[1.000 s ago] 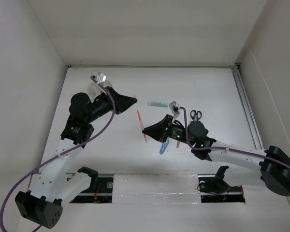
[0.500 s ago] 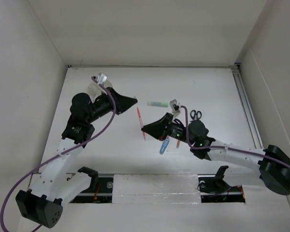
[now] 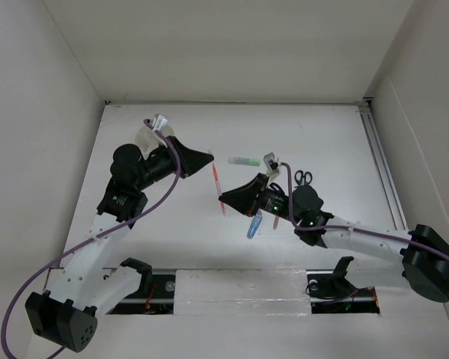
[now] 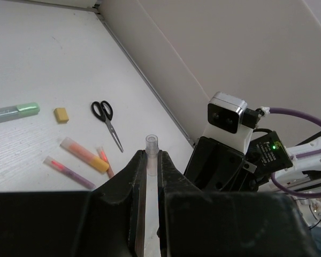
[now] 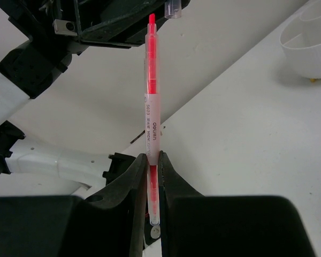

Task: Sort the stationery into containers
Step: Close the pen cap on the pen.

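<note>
My right gripper (image 5: pixel 152 159) is clamped on a red pen (image 5: pixel 151 80). Its two black fingers (image 5: pixel 132 179) pinch the barrel low down, so most of the pen stands out past the tips with the tapered end away from me. My left gripper (image 4: pixel 148 163) is closed on a small clear cap (image 4: pixel 151 143), whose rim pokes out beyond my fingertips (image 4: pixel 135 166).

From overhead, the two grippers face each other above the middle of the white table (image 3: pixel 329 134), left one on the far-left side, right one nearer and to the right. The pen runs between them. Its tapered end appears to sit just beside the cap rather than inside it, though the angle is too poor to be sure.

Other stationery lies on the table around my right arm:
- The pale green bar (image 3: pixel 245 161) is just beyond the arm.
- The tan block (image 4: pixel 61 115) is between the bar and the black-handled scissors (image 3: pixel 303 177), which are to the right.
- The blue marker (image 3: pixel 252 226) is on the near side.
- An orange pen (image 4: pixel 84 155) and a pink pen (image 4: pixel 69 171) lie side by side near the scissors.

The round white tub (image 5: pixel 310 45) sits at the far left, largely hidden behind my left arm in the overhead view. One curved inner divider shows.
</note>
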